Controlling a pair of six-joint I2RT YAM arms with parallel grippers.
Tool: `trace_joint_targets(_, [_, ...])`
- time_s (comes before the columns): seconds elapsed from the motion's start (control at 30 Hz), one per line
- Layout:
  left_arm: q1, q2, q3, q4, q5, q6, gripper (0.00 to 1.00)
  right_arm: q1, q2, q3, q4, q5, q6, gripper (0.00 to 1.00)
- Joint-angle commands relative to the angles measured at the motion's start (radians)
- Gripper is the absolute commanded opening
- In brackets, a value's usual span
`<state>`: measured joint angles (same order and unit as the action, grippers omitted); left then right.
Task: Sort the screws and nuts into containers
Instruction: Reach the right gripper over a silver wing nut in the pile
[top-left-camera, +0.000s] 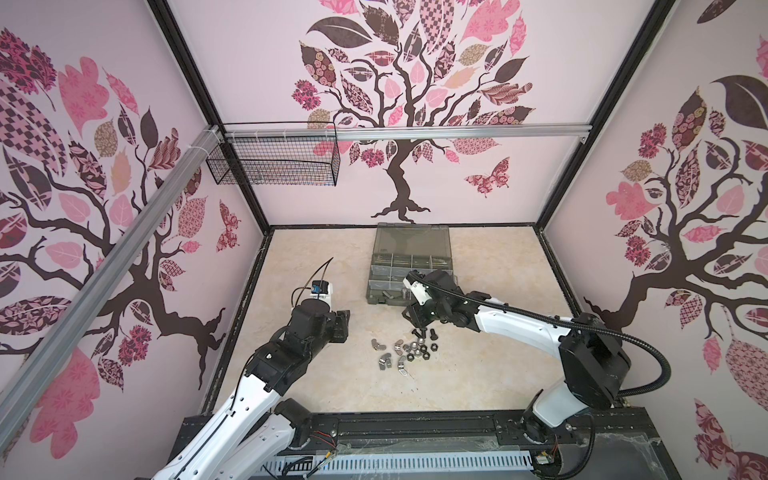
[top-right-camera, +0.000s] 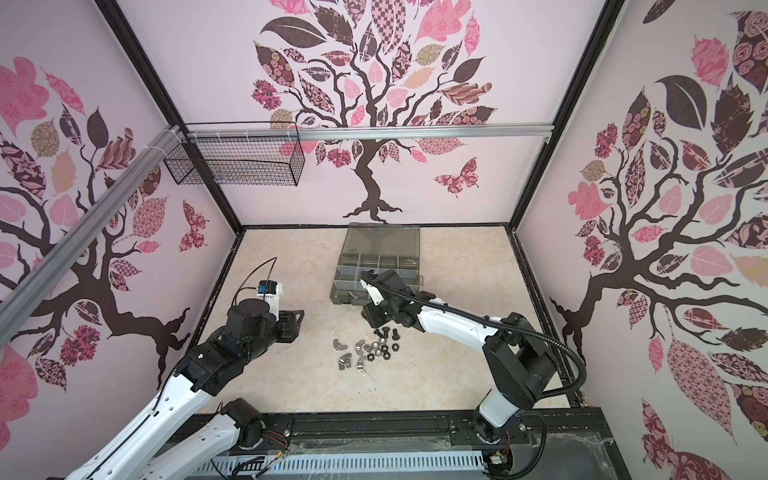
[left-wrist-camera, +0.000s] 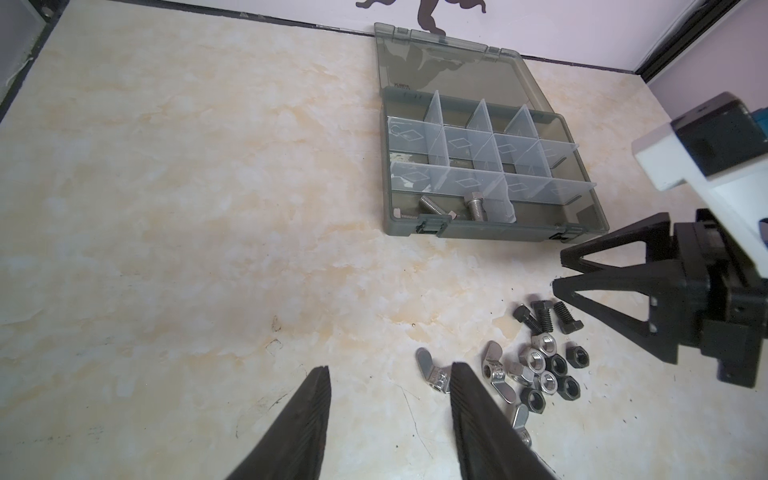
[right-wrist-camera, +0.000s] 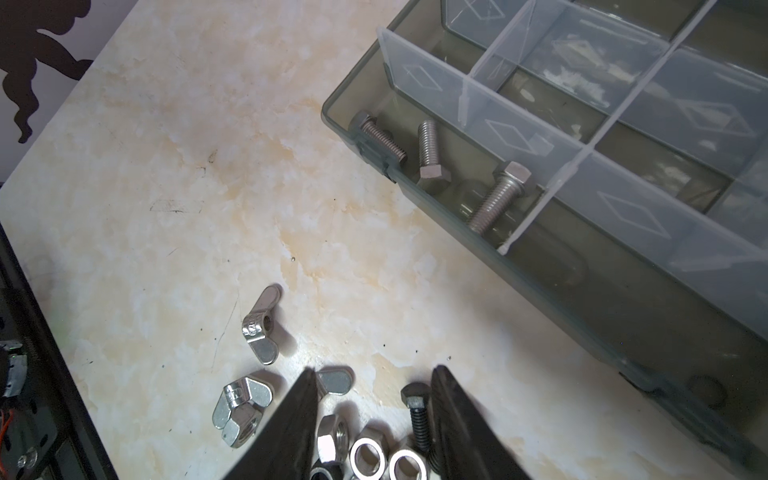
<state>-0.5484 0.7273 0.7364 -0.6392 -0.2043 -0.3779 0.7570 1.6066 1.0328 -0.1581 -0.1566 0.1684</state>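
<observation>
Right gripper (right-wrist-camera: 374, 370): jaws apart, nothing clamped. We record it low over the loose hardware at the centre of both top views, with one finger just beside a black screw (right-wrist-camera: 417, 409) but not closed on it.

Left gripper (left-wrist-camera: 389, 368): jaws apart, empty. It hovers over bare table (left-wrist-camera: 166, 208), left of the pile in both top views.

Organizer case (top-left-camera: 374, 291): lid (left-wrist-camera: 436, 62) open, upper centre of the floor. Its containers (left-wrist-camera: 478, 145) are formed by pale dividers.

Silver screws (right-wrist-camera: 432, 153): three, lying in the case's lower-left compartment as both top views show it.

Black screws (left-wrist-camera: 544, 318): three, on the table at the upper edge of the pile, between the nuts and the case.

Nuts (left-wrist-camera: 540, 374): silver and black hex nuts, bunched and touching. We see none in a compartment.

Wing nuts (right-wrist-camera: 259, 328): strewn along the pile's left and lower side.

Step in hand, by our judgement: the right gripper is lining up to pick a black screw, with the silver screws done.

Next move calls for centring the jaws across one shank, lowering to the table and closing without dragging its neighbours. The screw then goes up-frame to a compartment. We cannot tell which one.
</observation>
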Motion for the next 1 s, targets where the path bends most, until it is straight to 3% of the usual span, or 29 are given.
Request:
trace_joint_targets(0.0, [0.005,-0.019,-0.022,0.000,-0.014,0.045,0.50,0.027,0.052,0.063,-0.056,0.013,-0.006,0.47])
trace_joint_targets(0.23, [0.045,-0.011,-0.042,0.039,0.034,0.061,0.50,0.081,0.118,0.129,-0.091,0.025,-0.016,0.47])
trace_joint_targets(0.4, [0.205,0.014,-0.052,0.058,0.216,0.025,0.50,0.133,0.161,0.177,-0.133,0.040,-0.032,0.47])
trace_joint_targets(0.6, [0.336,0.025,-0.054,0.064,0.346,0.019,0.50,0.194,0.222,0.215,-0.156,0.050,-0.031,0.47])
trace_joint_targets(0.97, [0.368,0.044,-0.102,0.102,0.402,0.031,0.50,0.264,0.372,0.342,-0.228,0.070,-0.027,0.45])
